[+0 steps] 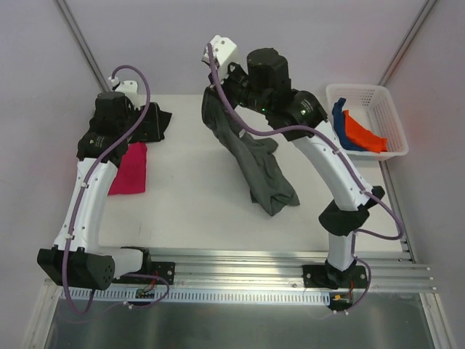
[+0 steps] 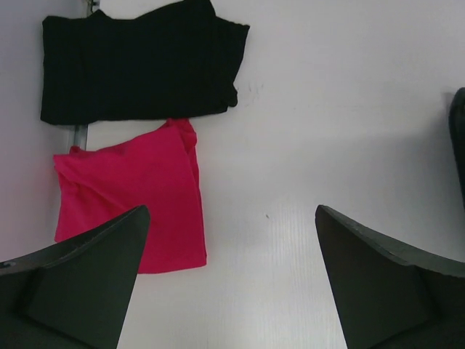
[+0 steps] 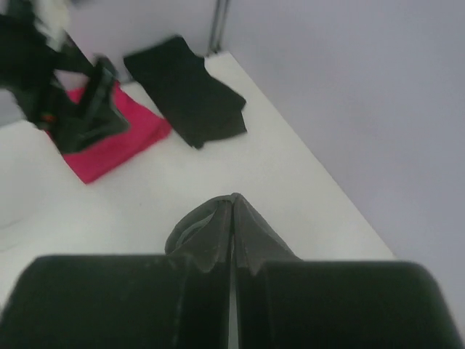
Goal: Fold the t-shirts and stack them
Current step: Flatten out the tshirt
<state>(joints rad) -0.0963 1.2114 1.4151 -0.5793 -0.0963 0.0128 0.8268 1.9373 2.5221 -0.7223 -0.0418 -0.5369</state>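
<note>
Reading the table (image 1: 189, 211) as a clock face from above, 12 at its far edge, we found the basket (image 1: 361, 88) at 2 o'clock, holding one shirt (image 1: 339, 116) with another shirt (image 1: 361, 134) touching it at its 3 o'clock side. At 10 o'clock lay a folded shirt (image 1: 154, 123), a second folded shirt (image 1: 131, 169) touching its 6 o'clock edge, while the hanging shirt (image 1: 254, 163) ran from the right gripper (image 3: 232, 211) near 12 o'clock down onto the table's middle, trailing toward 5 o'clock.

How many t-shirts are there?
5: black one and magenta one folded at the left of the table, dark grey one held up by the right gripper, orange one and blue one in the white basket. More may hide there.
</note>
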